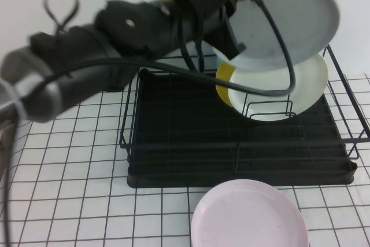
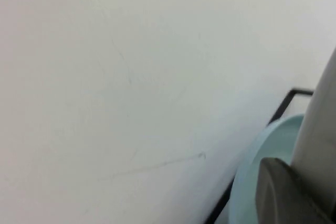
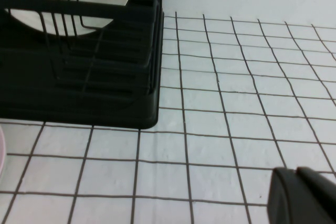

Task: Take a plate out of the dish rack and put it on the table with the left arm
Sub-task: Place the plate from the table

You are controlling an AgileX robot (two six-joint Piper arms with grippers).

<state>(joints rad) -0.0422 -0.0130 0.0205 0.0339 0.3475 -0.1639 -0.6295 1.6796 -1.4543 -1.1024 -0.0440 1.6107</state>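
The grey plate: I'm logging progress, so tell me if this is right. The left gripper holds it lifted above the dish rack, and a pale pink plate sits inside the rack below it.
Not quite. The left gripper does hold the grey plate above the dish rack, but the high view shows the pale pink plate lying on the table in front of the rack. The right gripper hovers low over the table.

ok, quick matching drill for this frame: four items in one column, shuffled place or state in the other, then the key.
Items:
1. grey plate
2. white plate
3. pink plate
4. right gripper

States:
A. lying flat on the table, in front of the dish rack
B. low over the table, beside the rack's corner
C. held in the air by the left gripper, above the rack
D. standing on edge in the rack

Pairs: 1-C, 2-D, 3-A, 4-B
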